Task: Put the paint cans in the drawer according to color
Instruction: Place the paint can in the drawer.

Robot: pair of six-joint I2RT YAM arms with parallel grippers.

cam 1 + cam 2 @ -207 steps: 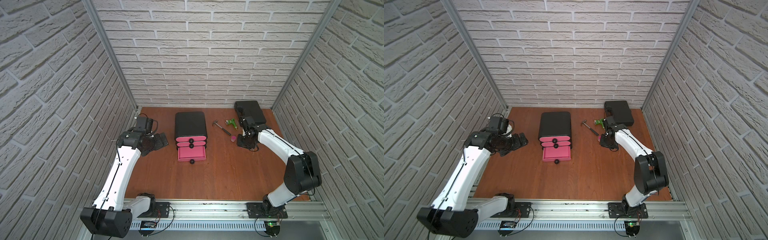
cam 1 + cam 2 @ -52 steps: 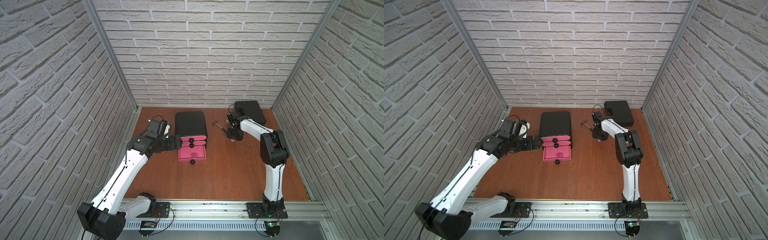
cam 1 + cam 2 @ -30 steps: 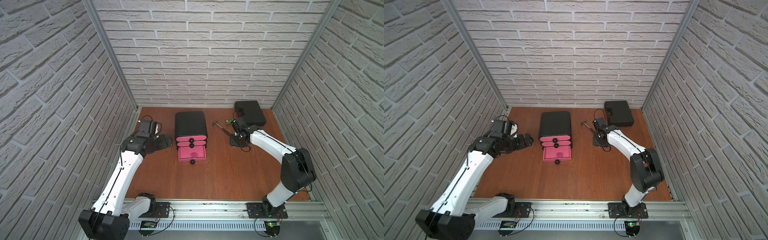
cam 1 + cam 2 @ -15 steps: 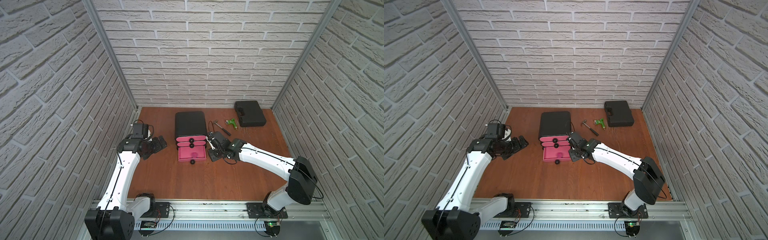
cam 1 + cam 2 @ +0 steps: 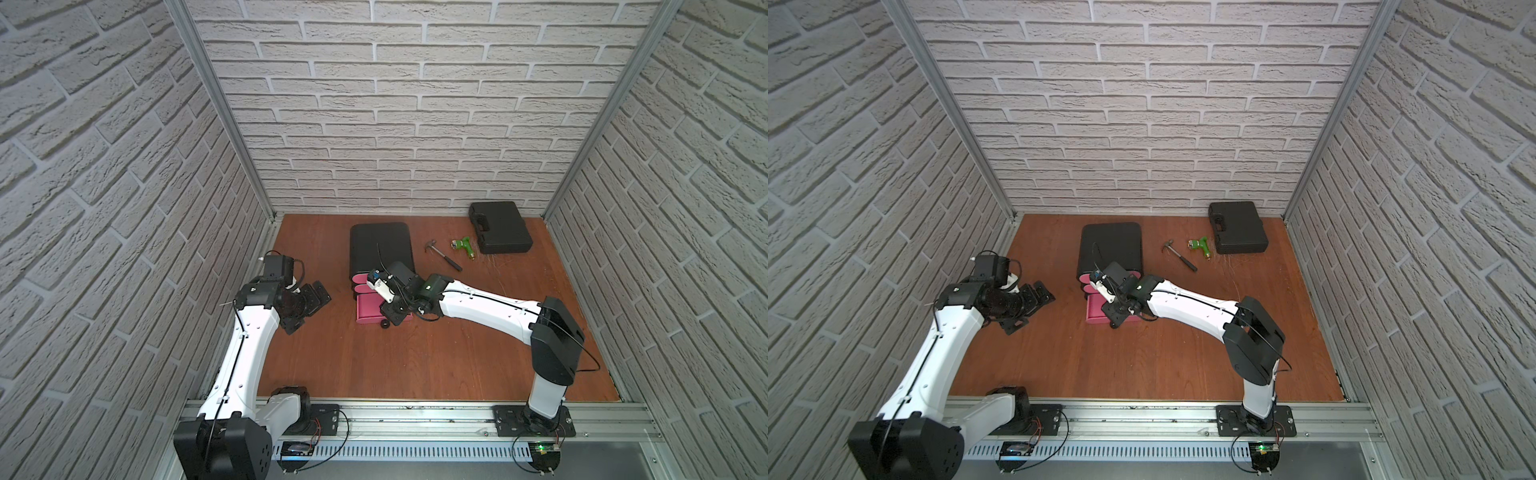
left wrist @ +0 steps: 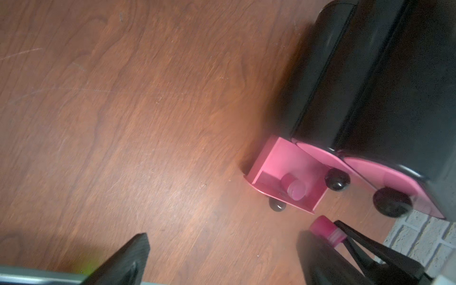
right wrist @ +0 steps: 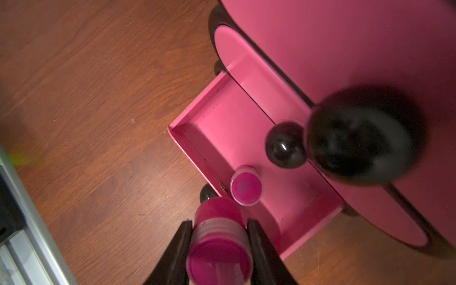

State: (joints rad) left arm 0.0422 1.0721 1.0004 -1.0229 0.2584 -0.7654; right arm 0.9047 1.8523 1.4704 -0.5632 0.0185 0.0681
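White brick walls close in three sides of a brown wooden table (image 5: 415, 365), and I work over it with two arms. Toward the back stands the black chest (image 5: 380, 245) with its pink drawer fronts. Its bottom drawer (image 5: 368, 309) is pulled out toward me, and the two above it sit further back.

My right gripper (image 7: 219, 223) hangs over the front wall of that open drawer, just above its round black knob (image 7: 207, 193). Its jaws are partly closed and press from both sides on a magenta paint can (image 7: 218, 246), which fills the gap between them. The can is held clear of the drawer floor. I cannot tell which of its ends faces down.

A second magenta can (image 7: 246, 188) stands inside the bottom drawer, close to the front wall and just beside the held can in the wrist view.

My left gripper (image 5: 305, 309) hovers to the left of the chest, apart from it. Its jaws are spread as wide as they go, with nothing between them but bare wood.

To the right of the chest lie a small hammer (image 5: 442, 255) and a green toy drill (image 5: 464, 246), near each other. A flat black tool case (image 5: 500, 227) sits just beyond the drill, in the back right corner.
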